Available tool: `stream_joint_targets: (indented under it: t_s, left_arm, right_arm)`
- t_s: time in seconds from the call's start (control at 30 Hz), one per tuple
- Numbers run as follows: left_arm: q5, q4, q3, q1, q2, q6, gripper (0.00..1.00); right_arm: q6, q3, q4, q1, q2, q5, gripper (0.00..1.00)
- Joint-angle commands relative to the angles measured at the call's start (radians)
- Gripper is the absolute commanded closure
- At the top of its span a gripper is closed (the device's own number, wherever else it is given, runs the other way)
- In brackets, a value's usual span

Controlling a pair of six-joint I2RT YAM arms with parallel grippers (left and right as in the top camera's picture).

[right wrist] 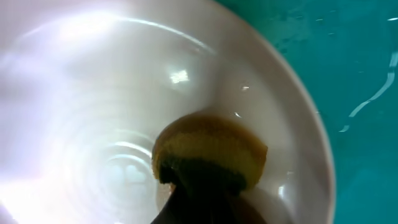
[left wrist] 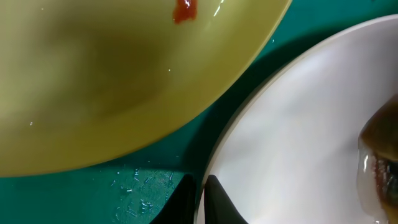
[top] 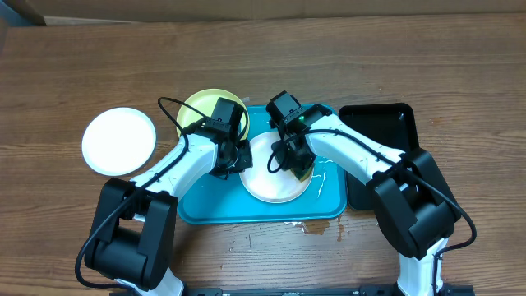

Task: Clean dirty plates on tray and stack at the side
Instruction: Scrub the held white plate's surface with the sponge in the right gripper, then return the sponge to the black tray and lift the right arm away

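A white plate (top: 275, 179) lies in the cyan tray (top: 246, 212). My left gripper (top: 236, 158) is shut on its left rim; in the left wrist view the fingers (left wrist: 202, 200) pinch the plate's (left wrist: 298, 124) edge. My right gripper (top: 297, 163) is shut on a yellow-brown sponge (right wrist: 211, 146) and presses it onto the same plate (right wrist: 93, 93). A pale yellow-green plate (top: 201, 108) lies over the tray's far left corner, with a red smear (left wrist: 184, 10) on it. A second white plate (top: 119, 141) lies on the table at the left.
A narrow black tray (top: 382, 127) stands to the right of the cyan tray. Wet streaks lie on the tray floor (right wrist: 367, 99). A small spill (top: 316, 227) marks the table in front of the tray.
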Motion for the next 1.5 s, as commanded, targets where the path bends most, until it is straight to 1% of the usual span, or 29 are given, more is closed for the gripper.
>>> stream_joint_targets:
  t_s: [0.0,0.13,0.23,0.43,0.5,0.63,0.8,0.9,1.03,1.17,1.33,1.4,1.43,1.47]
  left_arm:
    - [0.006,0.003,0.009,0.003,0.014,0.015,0.92]
    - [0.006,0.003,0.009,0.003,0.014,0.015,0.92]
    - [0.006,0.003,0.009,0.003,0.014,0.015,0.91]
    - [0.006,0.003,0.009,0.003,0.014,0.015,0.91]
    - [0.006,0.003,0.009,0.003,0.014,0.015,0.91]
    - [0.006,0.003,0.009,0.003,0.014,0.015,0.91]
    - [0.006,0.003,0.009,0.003,0.014,0.015,0.89]
    - [0.006,0.003,0.009,0.003,0.014,0.015,0.89]
    - [0.006,0.003,0.009,0.003,0.014,0.015,0.88]
    - [0.006,0.002,0.009,0.003,0.014,0.015,0.87]
    - [0.006,-0.003,0.009,0.003,0.014,0.015,0.86]
    - [0.006,-0.003,0.009,0.003,0.014,0.015,0.86]
    - [0.006,-0.003,0.009,0.003,0.014,0.015,0.84]
    - [0.006,-0.004,0.009,0.003,0.014,0.015,0.81]
  right_arm:
    - [0.0,0.025,0.003,0.0,0.02,-0.165,0.96]
    - [0.0,0.077,0.041,-0.033,0.02,-0.356,0.96]
    - [0.0,0.132,0.037,-0.068,0.02,-0.428,0.96]
    - [-0.006,0.323,-0.139,-0.173,0.009,-0.431,0.96]
    - [-0.03,0.379,-0.213,-0.211,0.002,-0.432,0.96]
    - [-0.035,0.428,-0.332,-0.295,-0.027,-0.347,0.96]
    - [-0.035,0.426,-0.447,-0.423,-0.041,-0.171,0.96]
    - [-0.034,0.405,-0.478,-0.5,-0.041,-0.087,0.96]
    - [-0.023,0.337,-0.481,-0.576,-0.04,-0.042,0.96]
    - [-0.023,0.224,-0.426,-0.619,-0.04,-0.038,0.96]
    - [-0.023,0.098,-0.298,-0.629,-0.04,-0.038,0.96]
    - [-0.023,0.08,-0.267,-0.629,-0.04,-0.038,0.83]
    - [-0.023,0.079,-0.259,-0.629,-0.04,-0.038,0.68]
    - [-0.023,0.08,-0.251,-0.629,-0.04,-0.039,0.57]
